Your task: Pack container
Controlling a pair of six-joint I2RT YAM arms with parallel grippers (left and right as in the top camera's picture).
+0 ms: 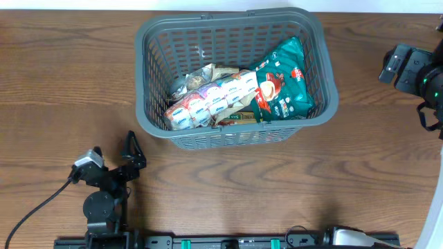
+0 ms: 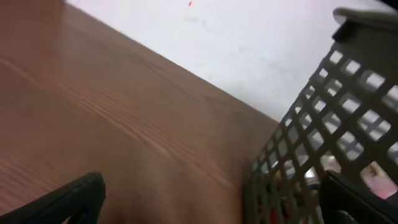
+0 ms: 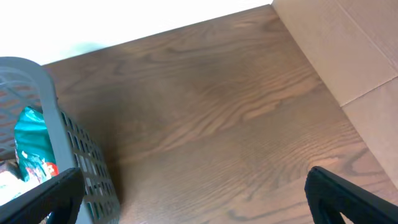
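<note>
My left gripper (image 2: 214, 202) jaws wide apart, empty, near basket (image 1: 228, 22); right gripper (image 3: 196, 199) same. Snack packets (image 1: 277, 79) inside basket.

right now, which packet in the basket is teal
The teal packet with red-and-white print, at one end of the container; beside it are a white-and-blue packet and a pale brown one.

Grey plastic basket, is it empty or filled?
Partly filled: the dark grey lattice plastic basket holds a green packet and white snack packets.
</note>
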